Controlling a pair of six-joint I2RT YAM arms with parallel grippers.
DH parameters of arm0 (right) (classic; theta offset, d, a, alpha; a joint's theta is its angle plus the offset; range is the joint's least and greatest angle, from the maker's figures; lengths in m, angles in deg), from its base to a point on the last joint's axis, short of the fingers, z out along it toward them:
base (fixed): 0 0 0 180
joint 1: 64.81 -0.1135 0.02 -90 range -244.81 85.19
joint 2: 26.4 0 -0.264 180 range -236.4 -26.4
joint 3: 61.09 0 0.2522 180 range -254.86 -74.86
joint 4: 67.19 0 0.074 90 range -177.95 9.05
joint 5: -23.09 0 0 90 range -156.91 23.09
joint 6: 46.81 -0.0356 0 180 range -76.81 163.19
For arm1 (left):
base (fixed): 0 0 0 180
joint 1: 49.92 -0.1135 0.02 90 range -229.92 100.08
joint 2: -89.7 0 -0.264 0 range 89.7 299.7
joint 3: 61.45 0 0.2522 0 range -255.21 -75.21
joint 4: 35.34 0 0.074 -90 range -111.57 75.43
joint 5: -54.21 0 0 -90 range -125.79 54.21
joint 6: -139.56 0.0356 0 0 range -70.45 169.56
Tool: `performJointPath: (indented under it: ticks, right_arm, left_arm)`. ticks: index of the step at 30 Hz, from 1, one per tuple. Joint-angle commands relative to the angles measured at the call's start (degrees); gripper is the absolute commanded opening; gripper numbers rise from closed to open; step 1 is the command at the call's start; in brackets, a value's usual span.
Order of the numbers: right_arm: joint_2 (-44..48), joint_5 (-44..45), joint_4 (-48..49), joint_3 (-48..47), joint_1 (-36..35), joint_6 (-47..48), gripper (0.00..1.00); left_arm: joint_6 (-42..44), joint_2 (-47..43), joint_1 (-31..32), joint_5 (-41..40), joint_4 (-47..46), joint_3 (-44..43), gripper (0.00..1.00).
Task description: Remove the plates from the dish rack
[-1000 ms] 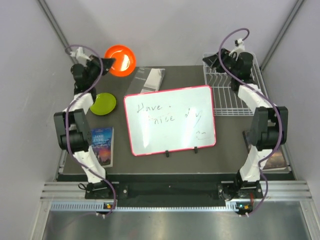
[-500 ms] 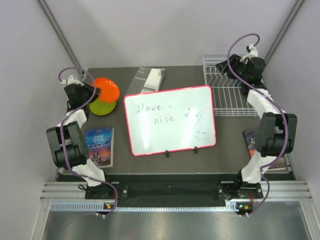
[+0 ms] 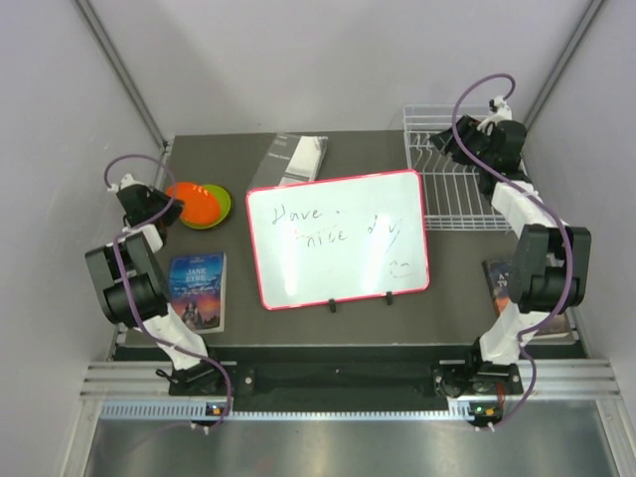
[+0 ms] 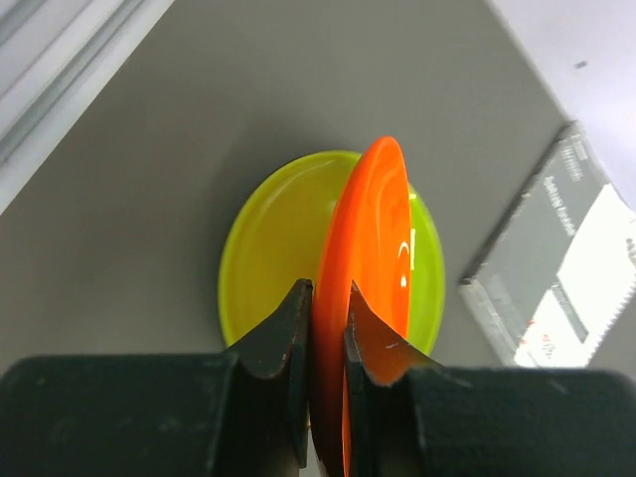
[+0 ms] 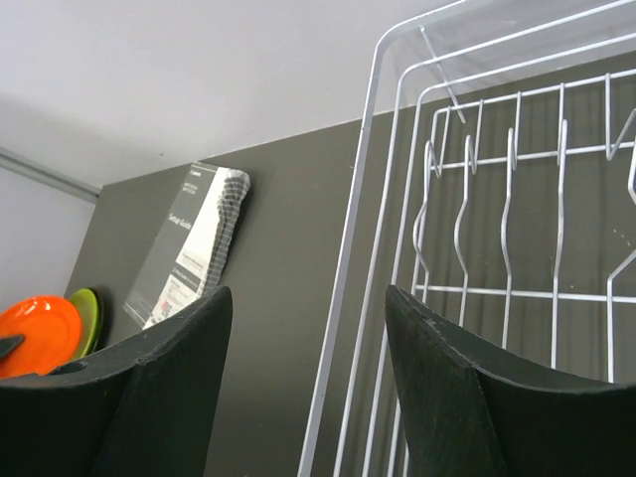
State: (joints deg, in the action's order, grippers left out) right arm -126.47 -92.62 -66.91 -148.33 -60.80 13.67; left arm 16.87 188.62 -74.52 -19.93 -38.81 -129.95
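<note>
- While the left gripper (image 4: 326, 288) is clamped on the rim of the orange plate (image 4: 373, 238), its two jaws stand close together with only the plate's thin edge between them.
- Seen from the left wrist, that plate is edge-on and tilted, directly over the lime green plate (image 4: 268, 238). Whether the two touch cannot be told.
- From above, the orange plate covers most of the lime green plate, leaving only its right edge showing. Both sit by the left edge of the table (image 3: 229, 149), well apart from the dish rack (image 5: 537, 295).
- The right gripper (image 5: 306, 290) has its fingers spread apart with nothing between them. It hangs over the left side of the dish rack, whose white rim wire runs up between the fingers in the right wrist view.
- The dish rack stands in the far right corner of the table, its upright tines showing in rows.
- A pink-framed whiteboard (image 3: 338, 238) with handwriting lies in the middle of the table, between the plates and the rack.
- A grey and white packet (image 3: 298, 156) lies just beyond the whiteboard's far left corner.
- A paperback (image 3: 202, 288) lies on the near left of the table, nearer the arm bases than the plates.
</note>
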Motion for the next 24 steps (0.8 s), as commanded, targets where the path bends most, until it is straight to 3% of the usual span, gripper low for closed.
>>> performJointPath:
  ticks: [1, 5, 9, 12, 14, 16, 24]
  right_arm:
    - [4.1, -0.6, 2.0, 0.4, 0.8, 1.2, 0.64]
    - [4.5, 0.4, 1.7, 0.8, 1.3, 1.0, 0.65]
    - [4.4, 0.8, 0.7, 0.3, 1.6, 1.4, 0.66]
    - [4.6, 3.9, -2.5, -0.8, 1.7, 3.5, 0.66]
    - [4.7, 6.9, -5.0, -1.8, 1.7, 5.5, 0.67]
    - [4.6, 9.1, -6.4, -2.5, 1.8, 7.1, 0.67]
    - [4.0, 16.5, -11.4, -5.9, 1.9, 11.3, 0.67]
  left_arm:
    - [1.0, 2.4, -0.6, 2.2, -2.1, -2.0, 0.00]
    - [0.5, 4.6, -0.6, 3.3, -4.0, -2.3, 0.07]
    - [0.0, 6.0, -0.6, 5.8, -4.5, -3.4, 0.39]
    - [-0.4, 6.5, -0.7, 6.6, -4.3, -3.7, 0.53]
    - [-0.2, 6.5, -0.7, 7.2, -4.2, -3.7, 0.79]
    - [0.5, 6.2, -0.6, 6.8, -3.7, -3.6, 0.85]
    - [5.2, 5.5, -0.1, 3.8, 4.3, -7.9, 0.92]
